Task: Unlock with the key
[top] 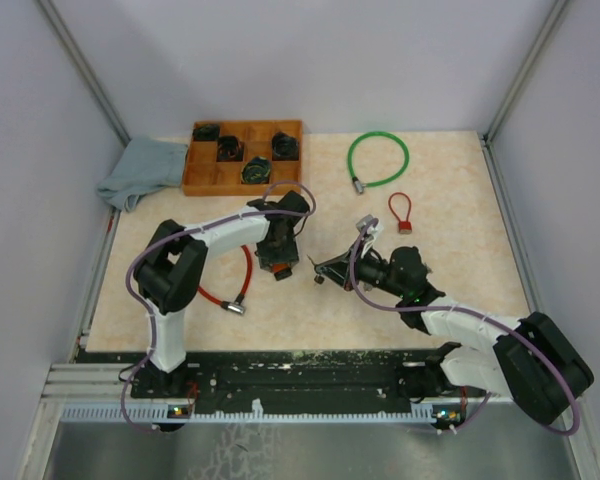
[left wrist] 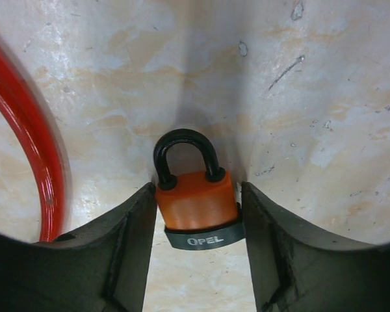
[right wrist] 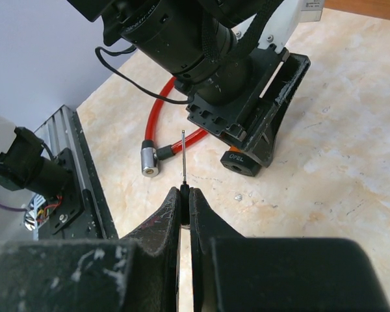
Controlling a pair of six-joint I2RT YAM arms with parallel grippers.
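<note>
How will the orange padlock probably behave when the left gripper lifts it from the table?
The orange padlock looks rigid and probably heavy for its size, given its thick shackle. Its flat sides against the left gripper's fingers should resist slipping. Lying flat, it will hardly roll.

Folding the white-and-black left arm at the elbow, extending the wrist forward, pointing the black two-finger left gripper straight down. Pressing both fingers against the sides of the small orange padlock. Stretching the white-and-black right arm low toward centre, aiming the right gripper at the left one, pinching a thin metal key between nearly touching fingertips.
</note>
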